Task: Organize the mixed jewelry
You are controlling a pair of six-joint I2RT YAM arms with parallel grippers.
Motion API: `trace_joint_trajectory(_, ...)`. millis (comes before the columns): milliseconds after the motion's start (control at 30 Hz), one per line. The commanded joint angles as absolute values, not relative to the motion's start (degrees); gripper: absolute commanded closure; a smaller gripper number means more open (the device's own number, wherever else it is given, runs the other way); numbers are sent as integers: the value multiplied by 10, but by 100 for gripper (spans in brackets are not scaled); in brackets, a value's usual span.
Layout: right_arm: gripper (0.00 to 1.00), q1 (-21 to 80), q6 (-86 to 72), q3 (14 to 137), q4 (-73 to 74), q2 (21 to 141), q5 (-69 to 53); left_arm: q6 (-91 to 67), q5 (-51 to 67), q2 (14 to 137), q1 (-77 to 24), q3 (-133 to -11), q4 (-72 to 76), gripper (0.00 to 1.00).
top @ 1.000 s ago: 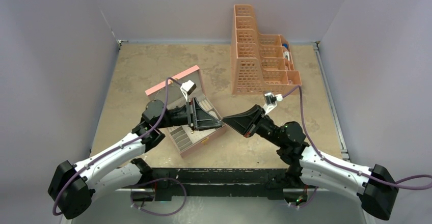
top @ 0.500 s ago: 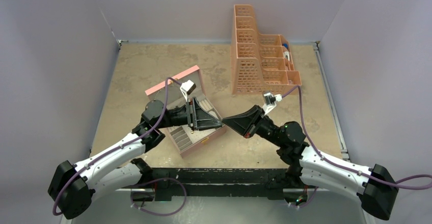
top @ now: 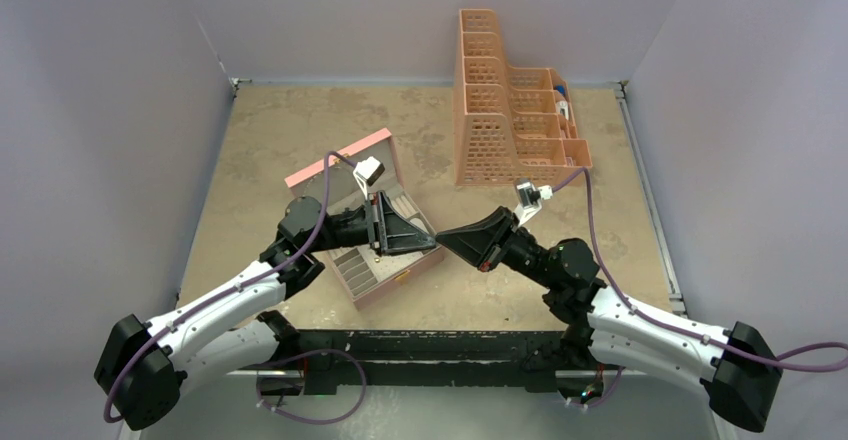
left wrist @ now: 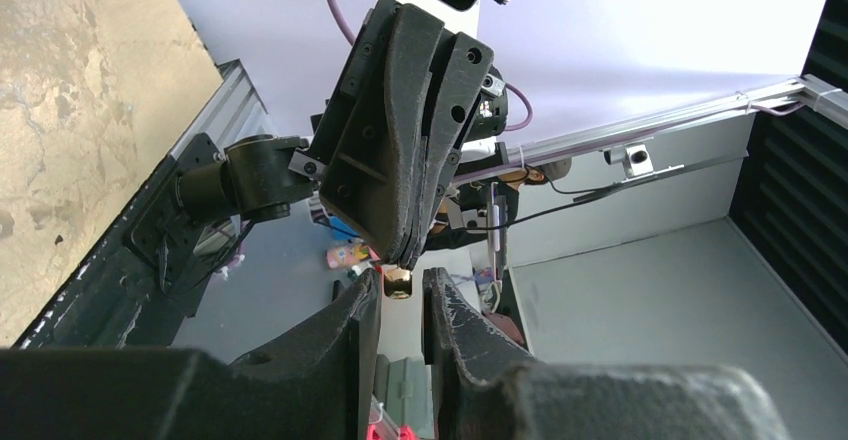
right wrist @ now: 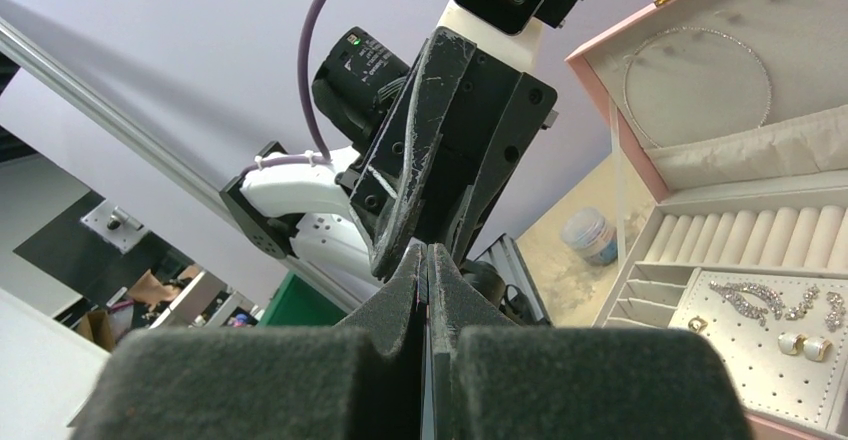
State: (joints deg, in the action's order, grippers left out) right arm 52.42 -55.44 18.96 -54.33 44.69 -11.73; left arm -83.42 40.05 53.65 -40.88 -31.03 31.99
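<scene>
Both grippers meet tip to tip above the open pink jewelry box (top: pixel 390 282). My right gripper (left wrist: pixel 403 258) is shut, and a small coppery-gold piece (left wrist: pixel 398 281) sticks out of its tip. My left gripper (left wrist: pixel 400 286) stands open, one fingertip on each side of that piece with a thin gap showing. In the right wrist view my right gripper (right wrist: pixel 428 252) has its pads pressed together. Behind it, more jewelry lies in the box (right wrist: pixel 640 175): silvery pieces (right wrist: pixel 765 300), a gold stud (right wrist: pixel 697 325) and a thin necklace (right wrist: pixel 700 70) in the lid.
A tall orange perforated organizer (top: pixel 510 110) stands at the back right of the table. A small round jar (right wrist: pixel 587 235) sits on the table beside the box. The box lid (top: pixel 340 165) stands up behind the left arm.
My right gripper has stayed at the left gripper's tip. The left arm and the box look unmoved.
</scene>
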Motion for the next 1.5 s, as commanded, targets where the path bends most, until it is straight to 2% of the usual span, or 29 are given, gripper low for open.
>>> trace_joint_trajectory(0, 100, 523, -542, 201, -570, 448, -128, -828, 391, 537, -406, -310, 347, 80)
trace_joint_trajectory(467, 100, 523, -542, 205, -565, 447, -128, -804, 375, 522, -405, -314, 305, 91)
trace_joint_trajectory(500, 96, 523, -544, 206, -563, 447, -130, -801, 373, 520, -406, -315, 299, 91)
trace_joint_trajectory(600, 73, 522, -556, 209, -547, 441, -123, -787, 362, 511, -405, -320, 267, 91)
trace_joint_trajectory(700, 55, 523, -567, 212, -521, 420, -96, -764, 349, 498, -403, -332, 209, 91)
trace_joint_trajectory(800, 46, 523, -583, 206, -498, 395, -54, -727, 328, 479, -400, -365, 103, 91)
trace_joint_trajectory(1000, 42, 523, -608, 196, -449, 374, 15, -628, 266, 470, -398, -468, -177, 91)
trace_joint_trajectory(1167, 42, 523, -592, 205, -368, 380, 42, -526, 175, 527, -399, -572, -404, 91)
trace_joint_trajectory(1467, 41, 523, -587, 170, -324, 370, 62, -442, 71, 659, -399, -681, -589, 90)
